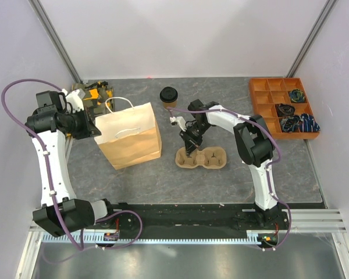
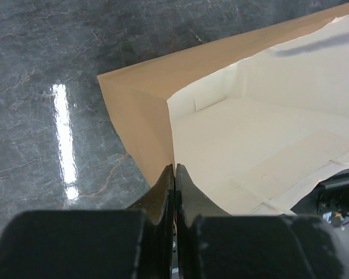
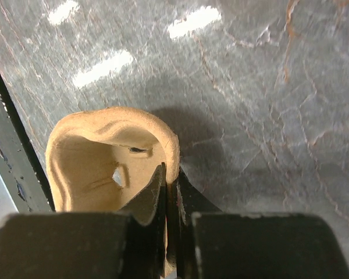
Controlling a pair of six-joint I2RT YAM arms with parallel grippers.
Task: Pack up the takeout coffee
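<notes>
The takeout coffee cup point(image 1: 169, 97), tan with a black lid, stands upright at the back middle of the table, apart from both grippers. The brown paper bag point(image 1: 130, 136) stands upright with its white handles up. My left gripper point(image 1: 96, 129) is shut on the bag's mouth edge point(image 2: 173, 157), and its pale inside point(image 2: 267, 128) shows open. My right gripper point(image 1: 190, 148) is shut on the rim point(image 3: 173, 165) of the tan pulp cup carrier point(image 1: 202, 157), at its left cup well point(image 3: 99, 163).
An orange compartment tray point(image 1: 267, 102) with small dark items stands at the back right. Yellow and black objects point(image 1: 95, 93) lie at the back left behind the bag. Grey walls close the sides and back.
</notes>
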